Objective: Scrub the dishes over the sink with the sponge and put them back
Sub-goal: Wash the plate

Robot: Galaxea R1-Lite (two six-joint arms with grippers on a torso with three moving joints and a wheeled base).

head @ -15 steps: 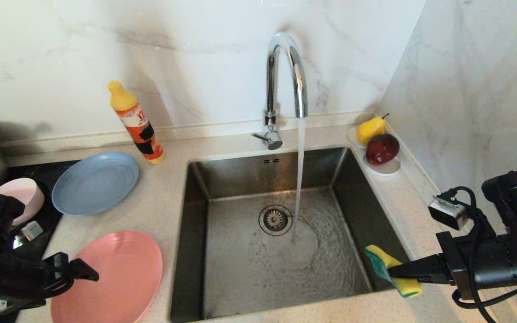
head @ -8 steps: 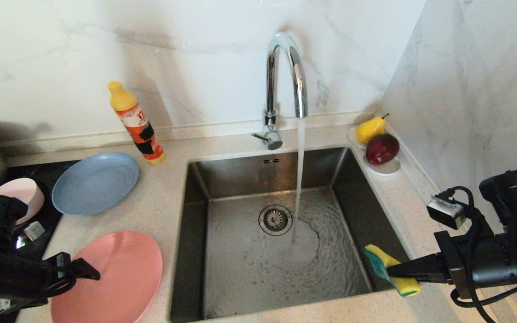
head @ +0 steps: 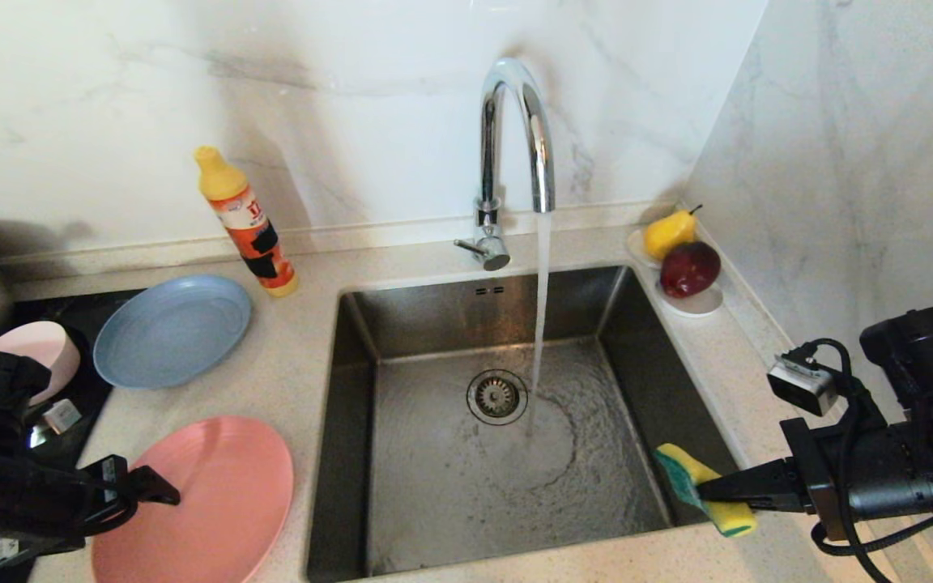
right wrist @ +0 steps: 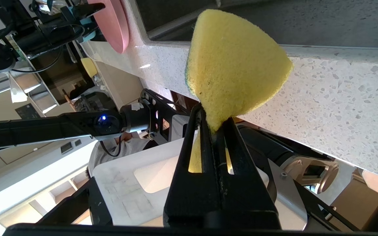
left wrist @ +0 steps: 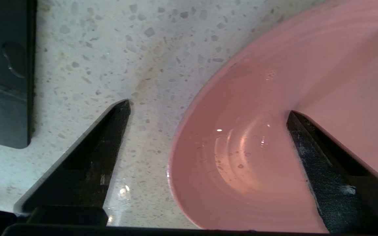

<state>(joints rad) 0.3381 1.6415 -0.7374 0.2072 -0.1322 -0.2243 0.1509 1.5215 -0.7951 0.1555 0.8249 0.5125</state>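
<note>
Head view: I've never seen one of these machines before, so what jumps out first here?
Water is streaming from the chrome faucet into the steel sink at the centre. At the sink's front right corner the right gripper is shut on a yellow and green sponge. On the counter to the left, the open left gripper hangs over the edge of the salmon-pink plate.

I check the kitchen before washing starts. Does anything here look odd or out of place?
The faucet runs into the sink with no dish under it. The right gripper pinches the sponge by one corner, squashing it. Nothing is spilled or broken.
</note>
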